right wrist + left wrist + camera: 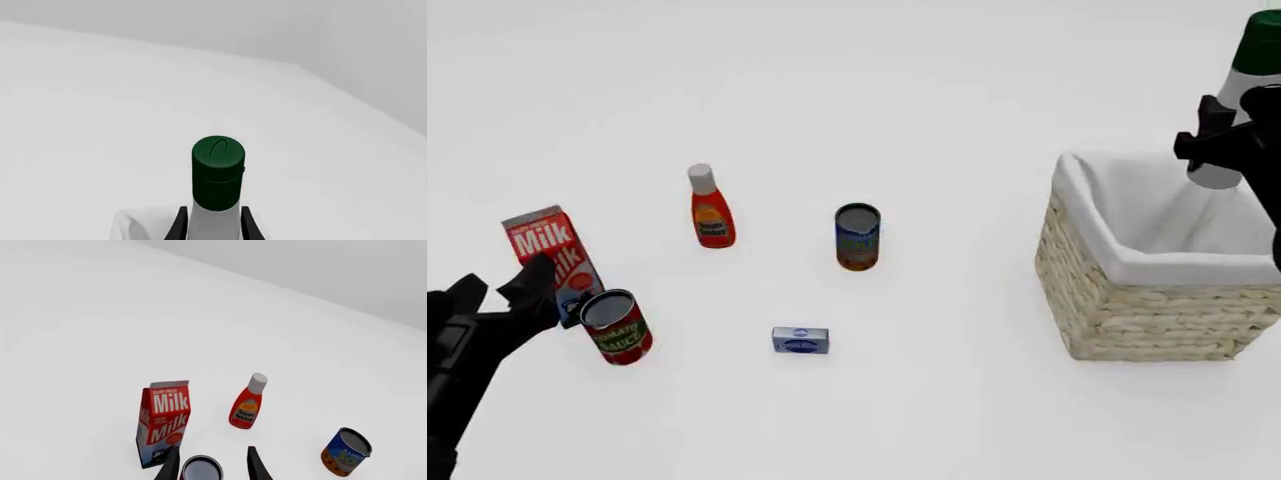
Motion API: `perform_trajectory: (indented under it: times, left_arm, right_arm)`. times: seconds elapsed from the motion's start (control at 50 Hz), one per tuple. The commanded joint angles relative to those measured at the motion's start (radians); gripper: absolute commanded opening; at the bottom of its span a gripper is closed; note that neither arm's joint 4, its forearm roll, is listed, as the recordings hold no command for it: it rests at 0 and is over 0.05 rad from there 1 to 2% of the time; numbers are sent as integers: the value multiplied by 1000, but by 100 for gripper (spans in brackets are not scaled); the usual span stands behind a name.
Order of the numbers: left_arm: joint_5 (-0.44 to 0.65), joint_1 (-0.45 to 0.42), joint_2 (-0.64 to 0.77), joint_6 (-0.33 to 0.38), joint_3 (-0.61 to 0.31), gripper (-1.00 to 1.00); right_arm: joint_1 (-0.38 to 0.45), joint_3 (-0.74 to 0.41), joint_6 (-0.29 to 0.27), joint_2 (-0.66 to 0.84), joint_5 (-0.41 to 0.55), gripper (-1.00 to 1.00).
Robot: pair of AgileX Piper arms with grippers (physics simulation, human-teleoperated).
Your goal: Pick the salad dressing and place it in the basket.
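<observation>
Left wrist view: left gripper (213, 465) open, jaws either side of a can's rim (201, 467); idle. Plain white tabletop carrying milk carton (162, 421) and red bottle (247, 403).

Front view: salad dressing (1241, 95) gripped by right gripper (1225, 140), aloft over the basket (1121, 290), apparently near its far right rim. Recommended: centre over the lining, lower upright, then release.

Right wrist view: jaws closed on the bottle's pale body, green cap foremost. Bare white tabletop, grey wall behind.
</observation>
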Motion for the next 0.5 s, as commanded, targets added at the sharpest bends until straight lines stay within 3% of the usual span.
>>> perform_trajectory:
  times: [0.02, 0.5]
  left_arm:
    - [2, 5, 17, -51, -12, 100]
    - [18, 3, 4, -51, -14, 100]
  right_arm:
    - [-1, 29, 13, -34, 29, -100]
    - [8, 65, 18, -60, 73, -100]
